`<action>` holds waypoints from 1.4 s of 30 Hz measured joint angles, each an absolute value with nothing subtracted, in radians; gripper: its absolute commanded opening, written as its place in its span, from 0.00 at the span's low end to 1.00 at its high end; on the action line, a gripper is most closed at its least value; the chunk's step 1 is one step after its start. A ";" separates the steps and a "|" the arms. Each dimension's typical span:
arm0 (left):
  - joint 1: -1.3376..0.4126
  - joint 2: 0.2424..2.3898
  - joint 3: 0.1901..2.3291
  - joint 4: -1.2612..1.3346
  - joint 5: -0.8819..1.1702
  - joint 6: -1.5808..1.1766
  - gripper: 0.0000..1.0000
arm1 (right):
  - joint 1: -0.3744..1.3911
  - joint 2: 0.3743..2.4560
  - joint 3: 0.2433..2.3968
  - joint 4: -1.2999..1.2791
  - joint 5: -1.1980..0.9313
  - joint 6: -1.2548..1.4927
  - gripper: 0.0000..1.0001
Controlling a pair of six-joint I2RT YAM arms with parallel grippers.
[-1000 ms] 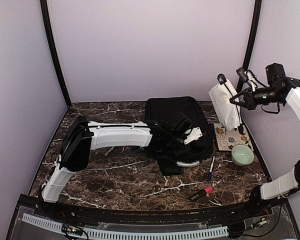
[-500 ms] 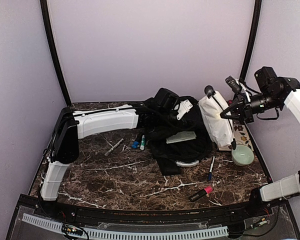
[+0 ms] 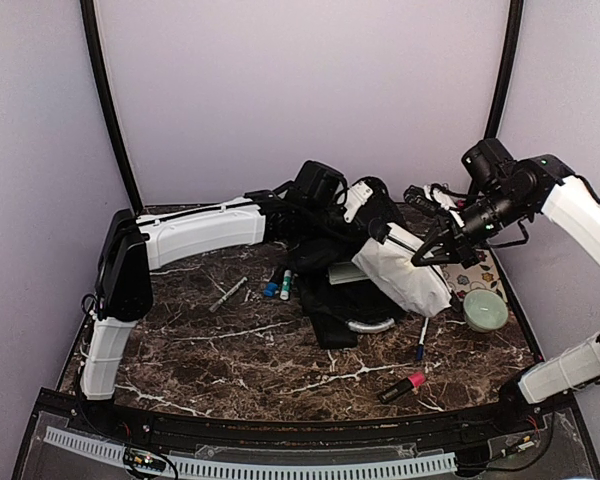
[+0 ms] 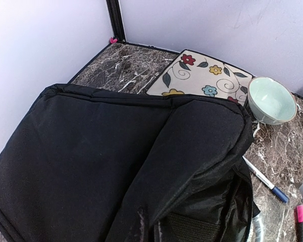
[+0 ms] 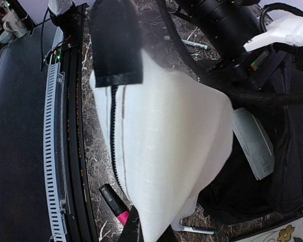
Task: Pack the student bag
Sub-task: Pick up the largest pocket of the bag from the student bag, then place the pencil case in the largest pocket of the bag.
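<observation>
Propping up flap of large black soft fabric backpack (image 4: 91,161), far centre of table, with left gripper (image 3: 372,222) clamped on it, likely to open the mouth. Holding pale zippered fabric pouch (image 3: 410,275) pinched tight in right gripper (image 3: 432,254), tilted toward that opening, ready for packing.

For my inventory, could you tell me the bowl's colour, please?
The bowl is pale mint green, clearest in the left wrist view.

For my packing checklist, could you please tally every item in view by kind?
Bag: 1
Pouch: 1
Bowl: 1
Mat: 1
Grey case: 1
Pens and markers: 5 visible
Total: 10
</observation>
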State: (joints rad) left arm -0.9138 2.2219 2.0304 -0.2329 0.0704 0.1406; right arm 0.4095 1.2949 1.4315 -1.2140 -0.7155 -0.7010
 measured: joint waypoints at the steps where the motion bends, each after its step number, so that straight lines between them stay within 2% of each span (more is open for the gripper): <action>1: -0.912 2.221 2.030 -0.233 0.076 0.134 0.00 | 0.435 1.300 1.431 -1.206 -0.688 -0.699 0.00; 11: -0.902 2.205 2.030 -0.233 0.098 0.093 0.00 | 0.619 1.370 1.439 -1.121 -0.381 -0.673 0.00; 20: -0.887 2.175 2.030 -0.236 0.125 0.043 0.00 | 0.807 1.475 1.532 -1.043 -0.077 -0.689 0.00; 31: -0.857 2.141 2.030 -0.240 0.176 -0.022 0.00 | 0.964 1.534 1.497 -0.878 0.262 -0.773 0.00; 35: -0.849 2.141 2.030 -0.240 0.189 -0.039 0.00 | 0.999 1.539 1.535 -0.916 0.243 -0.793 0.00; 42: -0.836 2.141 2.030 -0.241 0.218 -0.068 0.00 | 1.009 1.541 1.723 -1.016 0.036 -0.770 0.00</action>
State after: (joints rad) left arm -0.8360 2.1407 2.0304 -0.2405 0.2184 -0.0677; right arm 1.0092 1.5410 1.7233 -1.0161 0.0357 -0.7696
